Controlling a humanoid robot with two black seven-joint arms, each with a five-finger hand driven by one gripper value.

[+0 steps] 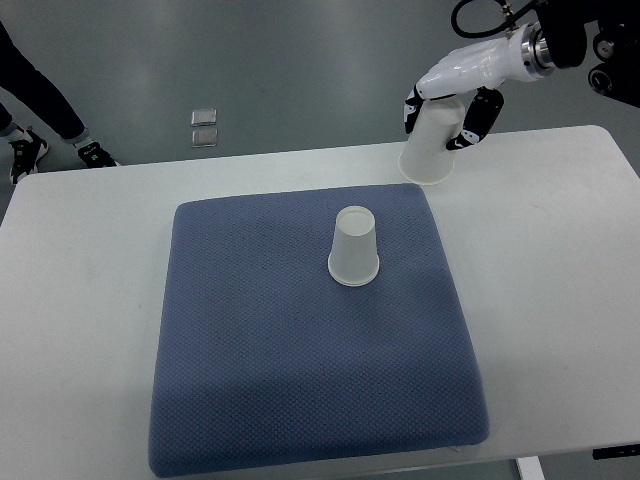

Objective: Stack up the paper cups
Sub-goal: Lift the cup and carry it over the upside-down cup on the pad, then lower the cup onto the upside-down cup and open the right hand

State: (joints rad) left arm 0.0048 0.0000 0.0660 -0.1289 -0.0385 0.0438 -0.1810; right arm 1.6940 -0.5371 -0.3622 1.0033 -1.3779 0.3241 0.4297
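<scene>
Fingers (470,118) of my right hand (445,105) wrapped round an upside-down cup (430,150), its rim at the mat's (300,350) far right corner, over the tabletop (560,260). 2nd cup (355,247) upside down on the mat, near centre, well apart.

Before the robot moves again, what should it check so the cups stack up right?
1. Right hand gripping the held cup: ok, fingers wrap its upper part.
2. Held cup upside down, wide rim low: ok.
3. Target cup standing upside down on the blue mat: ok.
4. Held cup lifted clear of the table: ok.
5. Path across the mat to the target cup free of things: ok.
6. Held cup above the target cup: not ok, it is off toward the far right edge.
</scene>
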